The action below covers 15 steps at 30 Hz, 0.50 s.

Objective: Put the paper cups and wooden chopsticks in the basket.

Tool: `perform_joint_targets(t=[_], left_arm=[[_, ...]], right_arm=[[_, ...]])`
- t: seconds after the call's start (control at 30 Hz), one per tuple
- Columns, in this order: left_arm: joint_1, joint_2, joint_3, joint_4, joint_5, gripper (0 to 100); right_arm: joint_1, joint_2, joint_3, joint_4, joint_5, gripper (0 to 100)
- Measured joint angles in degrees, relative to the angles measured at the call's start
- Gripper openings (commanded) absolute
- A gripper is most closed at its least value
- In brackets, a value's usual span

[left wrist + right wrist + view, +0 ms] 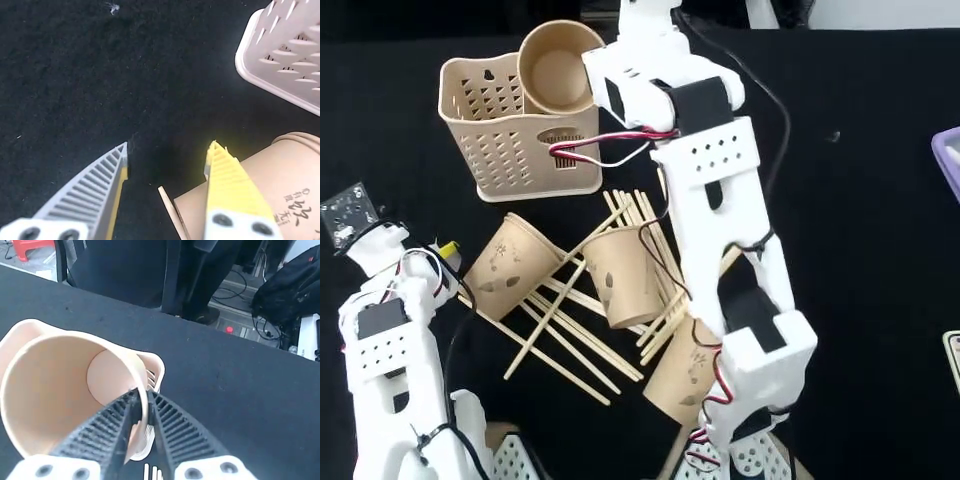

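WITH ONE CUP AT THE BASKET: The right gripper pinches the rim of a paper cup. Its jaws are narrowed on the cup wall, holding the cup tilted at the open top of the perforated basket near the far edge of the black tabletop. The step in hand appears to be the release. The next move calls for spreading the jaws so that the cup drops inside rather than catching on the basket's rim. Three more paper cups lie on their sides among scattered wooden chopsticks mid-table. The left gripper hovers with its jaws wide apart, just beside the leftmost lying cup.
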Motion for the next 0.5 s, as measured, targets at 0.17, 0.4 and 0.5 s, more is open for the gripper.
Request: perform_joint_targets(t=[0.17, 0.4, 0.5], left_arm=[[0.2, 0.0, 0.0, 0.0, 0.0, 25], [0.7, 0.0, 0.0, 0.0, 0.0, 25], [0.7, 0.0, 0.0, 0.0, 0.0, 25]], right_arm=[[0.0, 0.0, -0.4, 1.8, 0.0, 29.1], [0.0, 0.0, -9.2, 6.3, 0.0, 24.2], [0.0, 0.0, -14.5, 12.0, 0.0, 21.1]])
